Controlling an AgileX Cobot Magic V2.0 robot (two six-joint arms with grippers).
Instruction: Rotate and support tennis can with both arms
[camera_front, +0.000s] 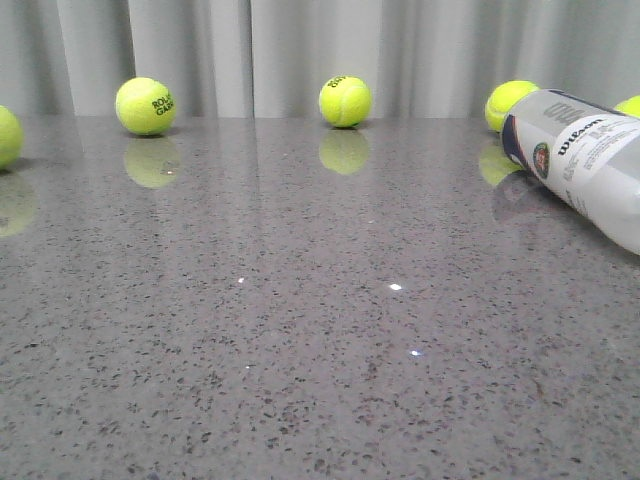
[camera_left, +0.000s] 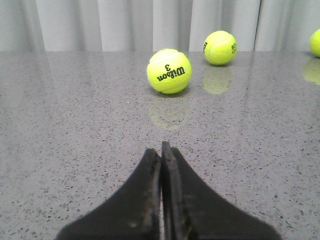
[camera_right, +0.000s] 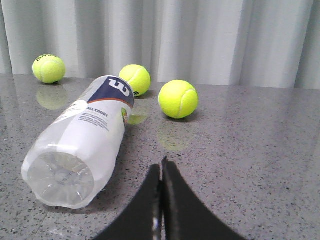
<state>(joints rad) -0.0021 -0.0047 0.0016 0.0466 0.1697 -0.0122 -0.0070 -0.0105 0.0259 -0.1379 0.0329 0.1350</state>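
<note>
A speckled grey stone table (camera_front: 300, 380) stretched away to a pale curtain (camera_front: 300, 50); the tennis can (camera_right: 82, 145) lay on its side on that surface, its clear moulded base turned toward the right gripper (camera_right: 161, 172) and its navy-banded end angled away toward the curtain; it sat just beside and ahead of the right fingertips, apart from them, and in the front view only part of it showed at the table's right edge; several tennis balls (camera_right: 178, 99) were scattered beyond it, one near the can's far end, and another ball (camera_left: 169, 71) marked Wilson 3 rested ahead of the left gripper (camera_left: 161, 155), well clear of it; both grippers had their fingers pressed together and gripped nothing, the left facing only bare table and balls; neither arm appeared in the front view; the task looked to be at its very start, with the can untouched; the next move likely called for the right jaws to part and swing toward the can's body, while the left arm crossed over to brace the opposite end before any turning.
</note>
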